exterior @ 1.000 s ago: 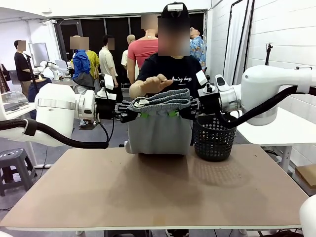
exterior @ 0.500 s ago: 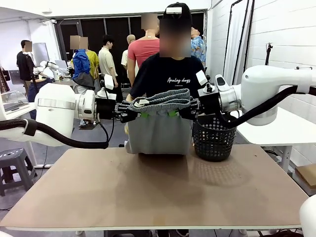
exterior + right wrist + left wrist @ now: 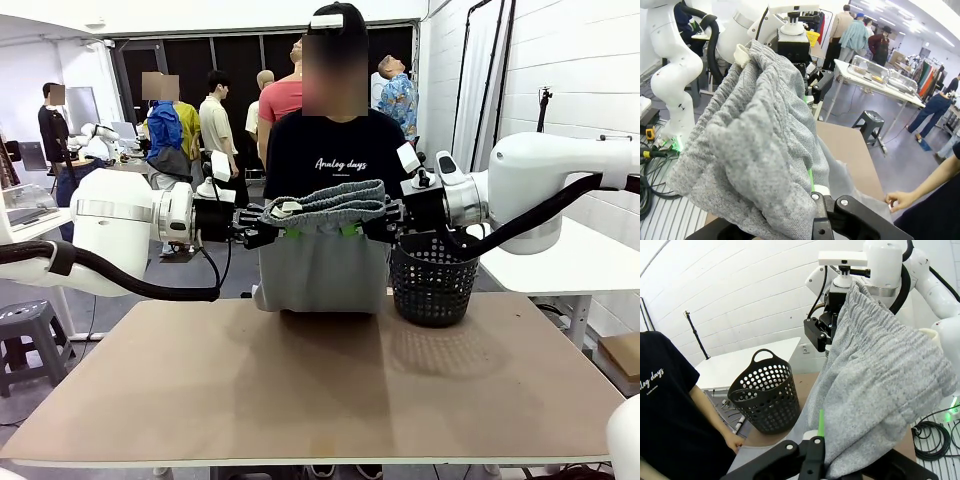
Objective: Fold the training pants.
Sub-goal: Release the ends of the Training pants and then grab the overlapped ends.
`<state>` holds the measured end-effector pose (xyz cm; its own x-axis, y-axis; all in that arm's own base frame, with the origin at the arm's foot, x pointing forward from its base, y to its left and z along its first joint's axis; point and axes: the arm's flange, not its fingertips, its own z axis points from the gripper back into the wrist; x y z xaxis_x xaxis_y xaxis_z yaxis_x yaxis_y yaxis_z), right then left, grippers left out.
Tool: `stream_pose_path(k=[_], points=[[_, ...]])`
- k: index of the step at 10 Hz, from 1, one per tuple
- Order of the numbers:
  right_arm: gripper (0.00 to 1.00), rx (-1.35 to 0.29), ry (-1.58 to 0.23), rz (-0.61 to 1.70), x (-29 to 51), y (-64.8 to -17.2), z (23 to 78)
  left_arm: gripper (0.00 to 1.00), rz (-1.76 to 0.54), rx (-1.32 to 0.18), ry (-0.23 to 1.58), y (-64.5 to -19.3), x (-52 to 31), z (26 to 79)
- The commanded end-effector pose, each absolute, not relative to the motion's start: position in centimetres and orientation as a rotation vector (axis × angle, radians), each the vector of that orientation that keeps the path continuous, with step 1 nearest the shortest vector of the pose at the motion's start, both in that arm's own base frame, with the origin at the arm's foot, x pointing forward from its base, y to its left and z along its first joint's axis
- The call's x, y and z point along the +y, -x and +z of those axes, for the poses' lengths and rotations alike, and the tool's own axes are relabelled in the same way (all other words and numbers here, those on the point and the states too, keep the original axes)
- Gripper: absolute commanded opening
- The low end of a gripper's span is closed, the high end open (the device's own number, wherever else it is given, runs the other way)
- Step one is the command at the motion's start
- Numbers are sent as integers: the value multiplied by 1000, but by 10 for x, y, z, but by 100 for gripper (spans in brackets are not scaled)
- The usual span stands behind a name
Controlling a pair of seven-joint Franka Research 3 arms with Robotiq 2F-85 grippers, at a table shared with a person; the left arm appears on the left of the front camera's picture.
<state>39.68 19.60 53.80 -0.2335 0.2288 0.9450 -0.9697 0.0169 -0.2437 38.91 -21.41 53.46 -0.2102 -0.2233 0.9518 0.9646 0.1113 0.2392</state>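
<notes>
The light grey training pants (image 3: 322, 262) hang above the far half of the table, stretched by their ribbed waistband (image 3: 330, 203) between both grippers. My left gripper (image 3: 284, 228) is shut on the waistband's left end, and my right gripper (image 3: 356, 226) is shut on its right end. The legs drop to the far table edge. In the left wrist view the pants (image 3: 875, 385) drape over my fingers (image 3: 817, 440). In the right wrist view the pants (image 3: 755, 145) bunch over the green pad (image 3: 811, 180). The person's hand (image 3: 897, 201) touches the lower fabric.
A black mesh basket (image 3: 432, 280) stands on the table at the far right, close to the pants; it is also seen as the basket (image 3: 767, 397) in the left wrist view. The brown table (image 3: 310, 390) spreads out in front. The person (image 3: 330, 150) stands behind the pants.
The person's hand, raised above the waistband a second ago, has dropped behind the pants. The person has shifted slightly sideways. Both grippers and the pants have stayed put.
</notes>
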Motion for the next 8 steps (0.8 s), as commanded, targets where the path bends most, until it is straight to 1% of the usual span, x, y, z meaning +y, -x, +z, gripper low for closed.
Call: stream_pose_path(k=[1,8], points=[[0,-1230,-884,1447,200,-394,539,0,-1363,-1277,833,-388,-215,537],[0,-1230,-884,1447,200,-394,539,0,-1363,-1277,833,-388,-215,537]])
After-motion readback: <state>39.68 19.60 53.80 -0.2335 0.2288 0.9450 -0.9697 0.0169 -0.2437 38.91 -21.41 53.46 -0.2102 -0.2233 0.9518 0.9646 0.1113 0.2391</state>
